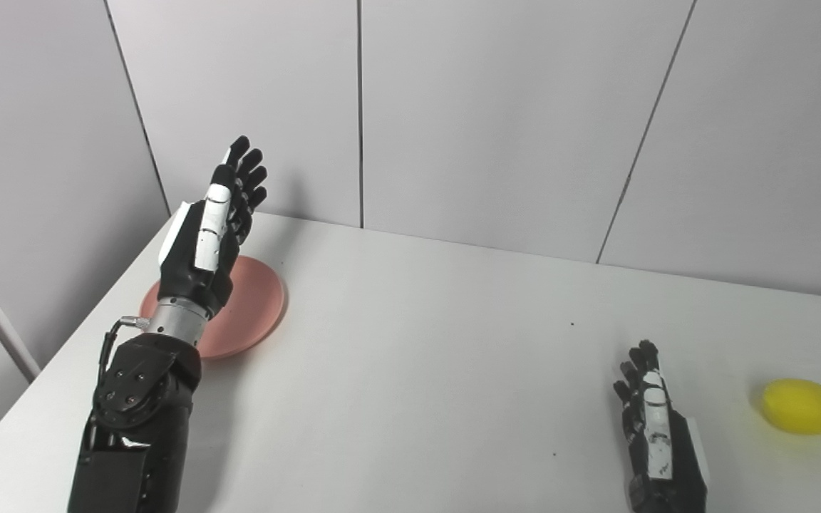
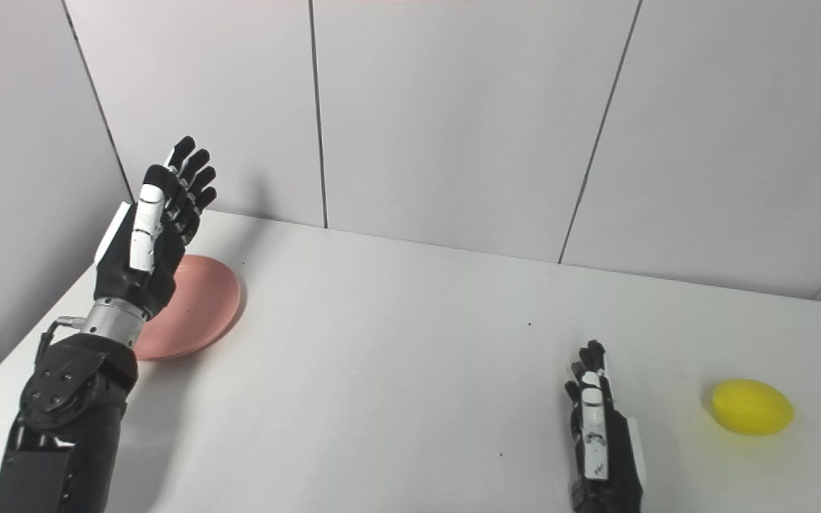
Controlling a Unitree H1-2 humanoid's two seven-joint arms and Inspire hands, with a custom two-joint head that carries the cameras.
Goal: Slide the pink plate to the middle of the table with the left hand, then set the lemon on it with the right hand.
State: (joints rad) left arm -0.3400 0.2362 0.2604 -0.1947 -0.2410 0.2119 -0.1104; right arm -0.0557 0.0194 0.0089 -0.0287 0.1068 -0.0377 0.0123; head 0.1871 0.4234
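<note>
Pink plate (image 1: 254,303) sat far left on the surface (image 1: 417,342), near the back-left corner, nowhere near the middle, so I judged step one hadn't landed yet. My left hand (image 1: 205,235) was raised above the plate's left part, fingers stretched straight and apart, palm side turned toward center, holding nothing. Couldn't tell if the wrist touched the rim; it looked lifted clear. Lemon (image 1: 804,406) lay well apart on the far right, resting on the surface, untouched. Right hand (image 1: 656,427) was parked low just left of the lemon, fingers loosely extended, released, nothing in it; close to the fruit but w/ a clear gap.

Step in hand, as I read it: getting the left hand set for the slide. Next move called for dropping that hand down behind the plate's outer left rim, fingers flat vs. the edge, then pushing right toward center w/o tipping it. Plate looked shallow and light, so I figured it'd skate easily. Lemon pickup waits.
</note>
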